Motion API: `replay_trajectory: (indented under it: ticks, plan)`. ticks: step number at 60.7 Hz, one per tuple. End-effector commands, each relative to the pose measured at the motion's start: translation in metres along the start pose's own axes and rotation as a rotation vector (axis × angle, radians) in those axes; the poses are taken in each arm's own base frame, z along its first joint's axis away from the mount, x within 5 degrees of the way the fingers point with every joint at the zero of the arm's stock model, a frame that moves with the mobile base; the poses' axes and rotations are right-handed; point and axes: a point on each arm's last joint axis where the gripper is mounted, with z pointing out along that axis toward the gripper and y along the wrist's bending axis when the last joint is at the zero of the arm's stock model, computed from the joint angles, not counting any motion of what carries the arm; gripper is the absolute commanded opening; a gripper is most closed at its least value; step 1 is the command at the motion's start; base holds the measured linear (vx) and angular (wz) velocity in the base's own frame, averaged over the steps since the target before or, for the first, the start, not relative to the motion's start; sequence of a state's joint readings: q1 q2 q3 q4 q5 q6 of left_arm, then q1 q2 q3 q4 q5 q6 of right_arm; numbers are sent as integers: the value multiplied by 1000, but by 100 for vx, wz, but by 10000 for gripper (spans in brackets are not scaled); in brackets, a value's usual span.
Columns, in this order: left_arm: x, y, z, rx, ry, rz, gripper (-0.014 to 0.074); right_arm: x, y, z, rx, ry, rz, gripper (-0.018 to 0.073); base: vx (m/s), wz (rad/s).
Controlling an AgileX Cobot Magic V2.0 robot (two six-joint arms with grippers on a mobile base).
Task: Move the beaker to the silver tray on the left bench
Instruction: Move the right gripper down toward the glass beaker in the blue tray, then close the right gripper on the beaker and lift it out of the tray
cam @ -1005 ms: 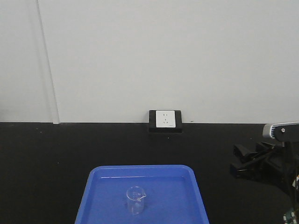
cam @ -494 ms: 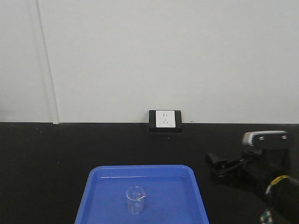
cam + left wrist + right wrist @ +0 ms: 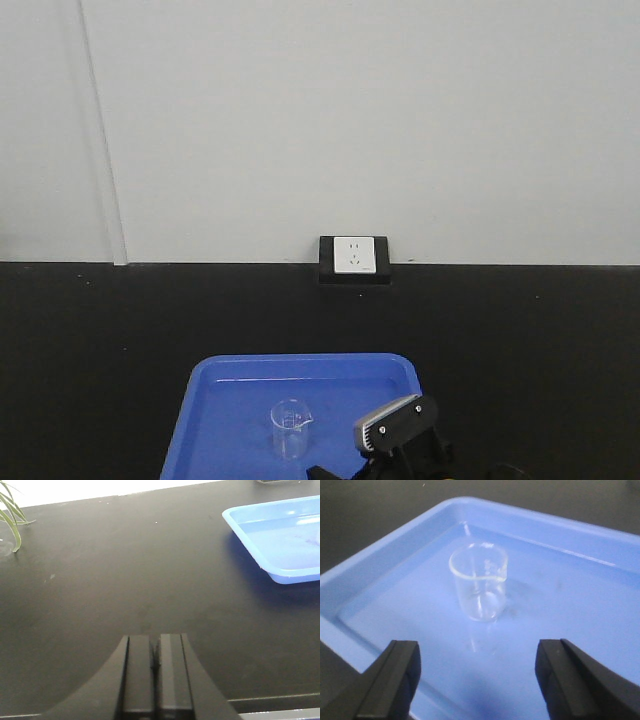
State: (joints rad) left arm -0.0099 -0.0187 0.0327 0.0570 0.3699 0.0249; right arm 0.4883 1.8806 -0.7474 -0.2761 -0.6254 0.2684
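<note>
Beaker: a small clear glass beaker (image 3: 479, 582) stands upright, apparently empty, near the middle of a blue plastic tray (image 3: 385, 545) on a black desk (image 3: 125, 570).
Right claw: the right claw (image 3: 477, 680) hovers low over the tray's near edge with its 2 fingers spread wide apart. The beaker sits ahead of the gap, untouched.
Left claw: the left claw (image 3: 156, 652) hangs over bare desk, well to the left of the tray, with its 2 fingers pressed together on nothing.
Silver tray: the silver tray is in none of the 3 views.
Progress: early, by my reading. The approach is nearly made; grasp, lift, carry and set-down are all left.
Change: 1 second ago the right arm was at the far right edge of the front view. Now it is at the bottom centre, just right of the beaker, which stands in the same spot.
Background: a white wall socket (image 3: 353, 256) sits where desk meets wall.
</note>
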Motion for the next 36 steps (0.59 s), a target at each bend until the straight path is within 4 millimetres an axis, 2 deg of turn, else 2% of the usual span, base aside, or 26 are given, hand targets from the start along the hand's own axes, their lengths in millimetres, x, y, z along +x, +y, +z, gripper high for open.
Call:
replay_trajectory:
  ticks: [1,23,36]
  plan:
    - [-1,-1,2,6,-63,-3,1,-27,4,-1,-41,-180,-13,524,0,0]
    - [-1,-1,2,6,-63,-3,1,-8,3,21,-105,-316,15,569,0,0]
    - [-1,-1,2,6,-63,-3,1,-15,1,49,-133,-330,70,570,0,0]
